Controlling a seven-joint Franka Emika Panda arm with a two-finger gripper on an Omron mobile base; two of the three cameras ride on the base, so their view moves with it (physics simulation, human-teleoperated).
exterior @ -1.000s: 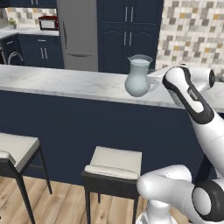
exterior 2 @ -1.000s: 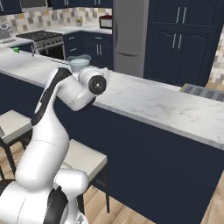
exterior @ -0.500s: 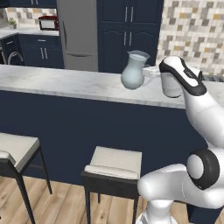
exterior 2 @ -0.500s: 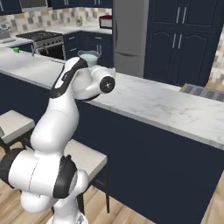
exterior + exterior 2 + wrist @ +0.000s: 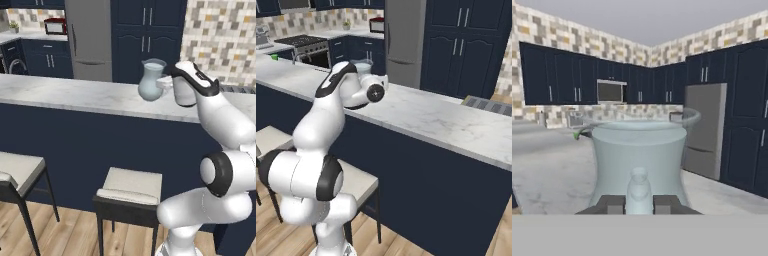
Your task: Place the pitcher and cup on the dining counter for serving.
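Left base view: pale blue translucent glass pitcher (image 5: 151,80) is held just above long light grey marble dining counter (image 5: 75,94), handle side in your gripper (image 5: 166,83). White arm bends at elbow, wrist level with pitcher.

Right base view: arm hides most of pitcher (image 5: 363,66); small green object, possibly cup (image 5: 274,57), sits far along counter.

Hand view: dark fingertips (image 5: 611,204) flank thin handle (image 5: 639,192), narrow gap; grip is made.
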